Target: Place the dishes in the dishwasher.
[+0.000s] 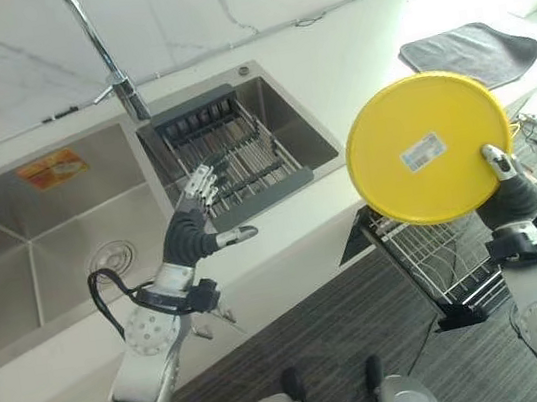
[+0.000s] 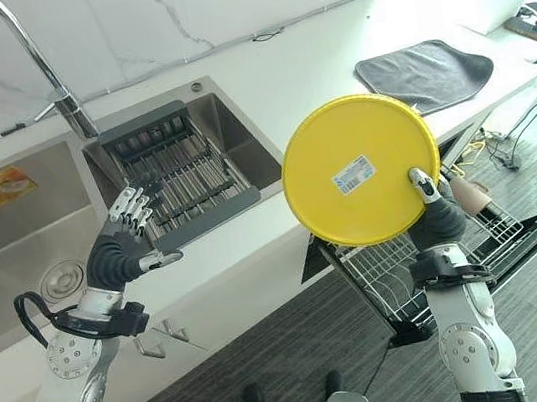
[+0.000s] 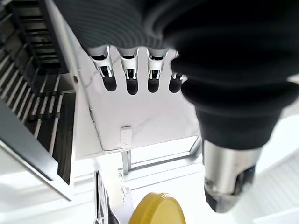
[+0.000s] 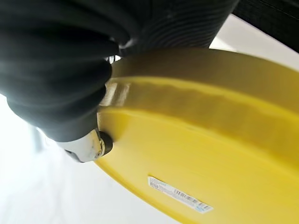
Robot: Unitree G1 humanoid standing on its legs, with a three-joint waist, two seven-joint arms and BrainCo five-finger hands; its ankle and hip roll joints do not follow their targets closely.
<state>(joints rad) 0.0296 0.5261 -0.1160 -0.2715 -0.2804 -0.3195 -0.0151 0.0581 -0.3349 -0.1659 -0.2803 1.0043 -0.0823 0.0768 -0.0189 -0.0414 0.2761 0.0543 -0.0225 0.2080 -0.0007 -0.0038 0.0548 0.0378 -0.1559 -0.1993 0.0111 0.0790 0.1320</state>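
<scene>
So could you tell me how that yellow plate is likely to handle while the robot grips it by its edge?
The yellow plate holds flat from a rim pinch by the right hand, so it is probably stiff and light. Its glossy surface may be slippery. Round, it could roll if dropped.

Left hand is up at centre-left of the frame, fingers straight and spread, thumb jutting sideways, while right hand rises from the lower right, thumb and fingers pinching the rim of the plate.
</scene>
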